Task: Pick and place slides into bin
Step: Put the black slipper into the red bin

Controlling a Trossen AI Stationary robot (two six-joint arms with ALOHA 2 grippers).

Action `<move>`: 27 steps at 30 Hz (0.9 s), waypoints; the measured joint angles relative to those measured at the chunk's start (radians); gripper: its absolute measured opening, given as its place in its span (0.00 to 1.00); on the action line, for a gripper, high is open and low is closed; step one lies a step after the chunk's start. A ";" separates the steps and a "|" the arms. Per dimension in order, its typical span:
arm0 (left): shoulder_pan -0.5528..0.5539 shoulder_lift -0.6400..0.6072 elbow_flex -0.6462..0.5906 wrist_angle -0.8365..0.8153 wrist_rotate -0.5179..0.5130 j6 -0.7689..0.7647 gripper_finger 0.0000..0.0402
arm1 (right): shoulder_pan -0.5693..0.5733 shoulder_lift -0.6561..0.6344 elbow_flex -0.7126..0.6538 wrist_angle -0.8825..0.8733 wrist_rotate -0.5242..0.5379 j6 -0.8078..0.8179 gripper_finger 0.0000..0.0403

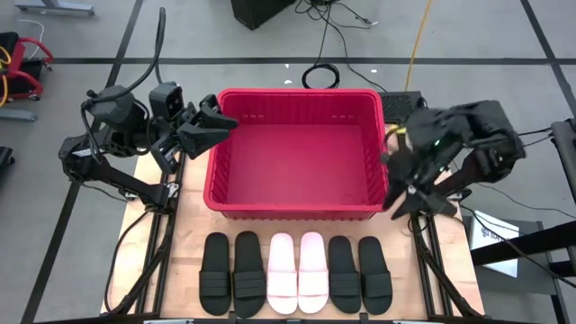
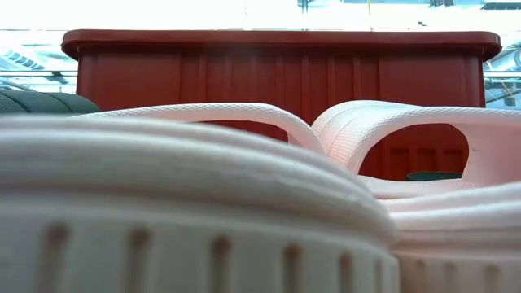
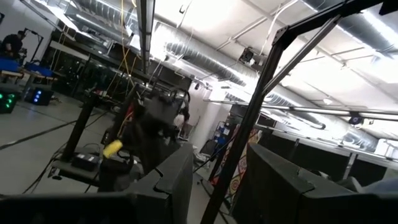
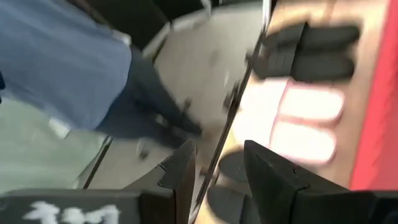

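Six slides lie in a row, soles down, along the table's near edge: two black (image 1: 232,273) on the left, two pale pink (image 1: 298,271) in the middle, two black (image 1: 359,273) on the right. Behind them stands the red bin (image 1: 297,205), with nothing showing inside. My left gripper (image 1: 225,124) hangs raised at the bin's left rim, open (image 3: 217,180) and holding nothing. My right gripper (image 1: 402,196) is raised beside the bin's near right corner, open (image 4: 217,168), tipped down toward the slides (image 4: 298,118). The low view shows the pale slides (image 2: 244,163) close up, with the bin (image 2: 277,65) behind.
The wooden table (image 1: 193,225) has bare room between the bin and the row of slides. A person in a blue top (image 4: 62,62) stands beyond the table's near edge. Cables and equipment lie on the floor behind the bin.
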 joint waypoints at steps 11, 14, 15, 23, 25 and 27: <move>0.000 0.003 0.000 0.000 0.004 0.016 0.38 | 0.128 0.006 -0.166 -0.031 0.115 0.098 0.32; 0.000 0.003 0.000 0.000 0.019 0.015 0.38 | 0.161 -0.016 -0.294 -0.022 0.131 0.129 0.32; 0.000 0.003 0.000 0.000 0.022 0.015 0.38 | 0.171 -0.024 -0.343 -0.010 0.129 0.144 0.32; 0.000 0.003 0.000 -0.052 0.025 0.002 0.38 | 0.276 -0.149 -0.824 0.377 0.041 0.359 0.32; 0.000 0.003 0.000 -0.067 0.025 0.002 0.38 | 0.298 -0.183 -0.941 0.507 0.019 0.436 0.32; 0.000 0.003 0.000 -0.075 0.026 0.000 0.38 | 0.315 -0.216 -1.049 0.628 0.007 0.514 0.32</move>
